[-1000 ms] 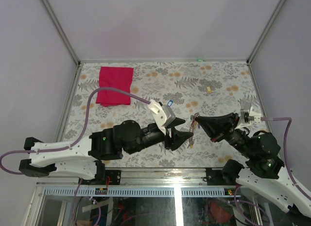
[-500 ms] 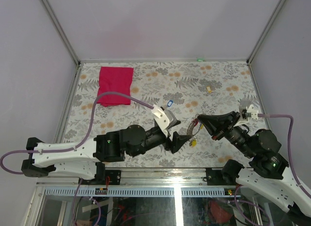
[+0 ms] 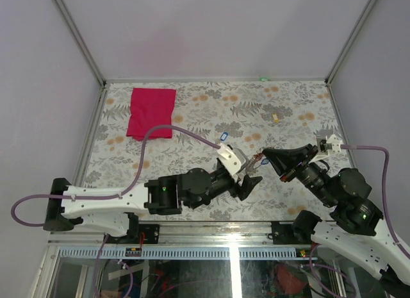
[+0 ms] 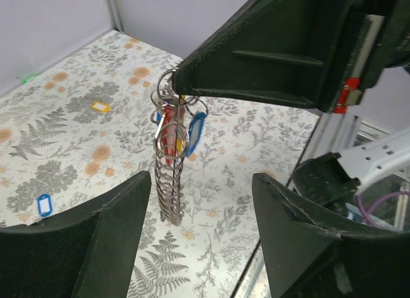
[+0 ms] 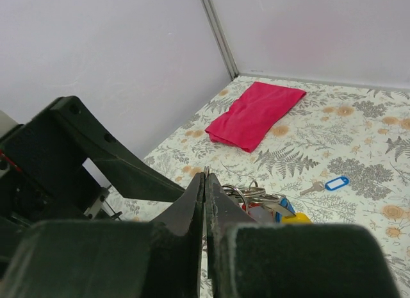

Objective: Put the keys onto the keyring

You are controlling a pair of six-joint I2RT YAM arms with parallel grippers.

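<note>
My right gripper [image 3: 264, 152] is shut on the keyring [image 4: 168, 86], pinching the thin metal ring at its fingertips [image 5: 205, 177] and holding it above the table. Its coiled grey strap [image 4: 170, 182] hangs straight down. Keys with red, yellow and blue tags [image 4: 179, 131] hang bunched on the ring; they also show in the right wrist view [image 5: 275, 207]. My left gripper [image 3: 248, 177] is open and empty, its jaws wide on either side below the strap [image 4: 202, 182]. One more key with a blue tag [image 3: 223, 136] lies on the table [image 4: 43, 204] [image 5: 333, 182].
A red cloth [image 3: 151, 112] lies at the back left [image 5: 256, 113]. A small yellow key tag lies at the back right [image 4: 100, 106]. The table's near edge with its metal rail [image 3: 230, 226] is well below both grippers.
My left arm has reached to the right, bringing its open gripper right up to the hanging keyring. My right gripper has kept its hold and shifted slightly right.
</note>
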